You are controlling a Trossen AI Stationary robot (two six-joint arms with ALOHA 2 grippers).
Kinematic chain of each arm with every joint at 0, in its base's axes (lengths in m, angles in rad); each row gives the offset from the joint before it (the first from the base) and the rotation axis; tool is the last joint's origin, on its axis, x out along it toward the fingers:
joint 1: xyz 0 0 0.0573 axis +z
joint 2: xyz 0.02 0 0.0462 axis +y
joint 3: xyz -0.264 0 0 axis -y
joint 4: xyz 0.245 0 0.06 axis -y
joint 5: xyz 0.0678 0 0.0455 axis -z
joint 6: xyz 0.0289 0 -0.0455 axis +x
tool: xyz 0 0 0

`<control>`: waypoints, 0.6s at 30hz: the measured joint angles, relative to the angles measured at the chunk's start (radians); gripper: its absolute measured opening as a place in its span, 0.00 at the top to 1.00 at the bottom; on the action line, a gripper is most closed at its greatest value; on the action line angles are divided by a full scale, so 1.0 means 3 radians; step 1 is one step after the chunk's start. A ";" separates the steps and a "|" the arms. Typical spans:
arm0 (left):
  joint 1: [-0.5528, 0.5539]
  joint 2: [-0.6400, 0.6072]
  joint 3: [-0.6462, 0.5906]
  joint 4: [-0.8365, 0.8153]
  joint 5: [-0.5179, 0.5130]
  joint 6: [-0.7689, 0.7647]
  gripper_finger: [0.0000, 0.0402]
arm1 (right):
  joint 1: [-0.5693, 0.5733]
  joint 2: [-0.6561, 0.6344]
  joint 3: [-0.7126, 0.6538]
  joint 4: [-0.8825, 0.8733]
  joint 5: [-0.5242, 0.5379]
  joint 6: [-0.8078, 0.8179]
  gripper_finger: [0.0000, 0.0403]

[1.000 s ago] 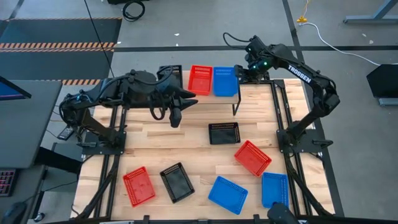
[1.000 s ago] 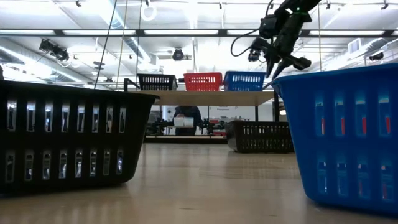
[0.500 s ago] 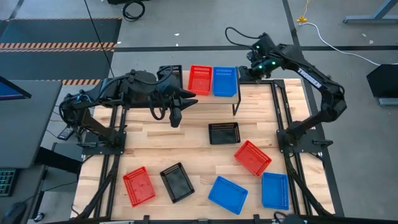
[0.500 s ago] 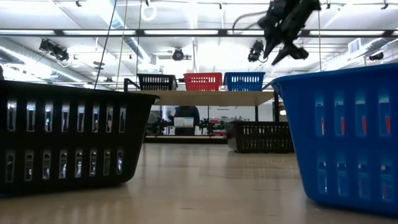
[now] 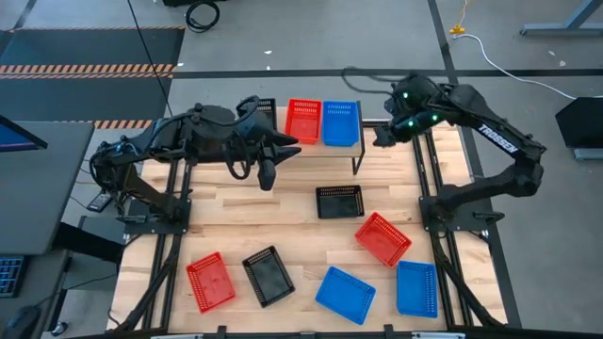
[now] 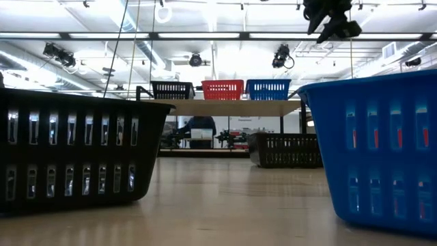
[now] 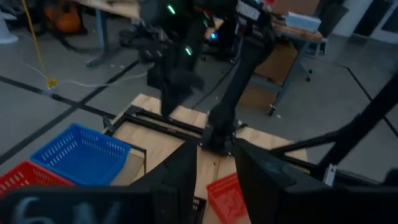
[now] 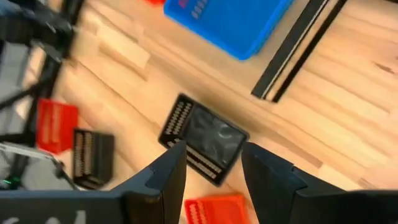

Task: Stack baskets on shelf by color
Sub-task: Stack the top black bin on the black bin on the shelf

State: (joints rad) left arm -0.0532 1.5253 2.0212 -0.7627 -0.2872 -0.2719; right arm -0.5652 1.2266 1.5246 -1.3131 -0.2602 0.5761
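a: where are the baskets sitting?

b: three are standing side by side on the shelf (image 5: pixel 356 143) at the far edge of the table (image 5: pixel 226 226): a black basket (image 5: pixel 265 106) partly hidden under the left arm, then a red basket (image 5: pixel 303 120), then a blue basket (image 5: pixel 340 122) touching it. in the low view they are showing in that same order, black (image 6: pixel 172 89), red (image 6: pixel 222 89), blue (image 6: pixel 268 89).

a: and the other six?

b: they are lying loose on the tabletop. a black one (image 5: pixel 339 201) is sitting just in front of the shelf, with a red one (image 5: pixel 382 238) near it on the right. along the near edge a red one (image 5: pixel 210 282) and a black one (image 5: pixel 268 276) are lying just beside each other, and two blue ones (image 5: pixel 345 295) (image 5: pixel 416 287) are lying further right.

a: what is the right gripper doing?

b: the right gripper (image 5: pixel 383 137) is hanging in the air just off the shelf's right end, apart from the blue basket. its two fingers (image 8: pixel 160 180) are standing apart with nothing between them, and through the gap its wrist camera is looking down on the black basket (image 8: pixel 204 139) on the table.

a: and the left one?

b: the left gripper (image 5: pixel 267 177) is hovering at the shelf's front edge, close to the red basket there. its fingers (image 7: pixel 180 180) are showing a gap and are holding nothing.
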 joint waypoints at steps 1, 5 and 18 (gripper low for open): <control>0.0000 0.0000 0.0000 0.0027 -0.0022 0.0013 0.71 | 0.0103 0.0000 0.0000 -0.0006 0.0065 -0.0033 0.60; 0.0005 0.0021 0.0001 0.0103 -0.0031 0.0073 0.71 | 0.0454 0.0053 0.0000 -0.0002 0.0170 -0.0183 0.60; -0.0006 0.0164 0.0001 0.0109 -0.0028 0.0057 0.71 | 0.1183 0.0268 -0.0494 0.0025 0.0468 0.1070 0.53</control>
State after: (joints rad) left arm -0.0551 1.5745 2.0216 -0.7300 -0.2958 -0.2549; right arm -0.2104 1.3070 1.3764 -1.3055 -0.1200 0.8971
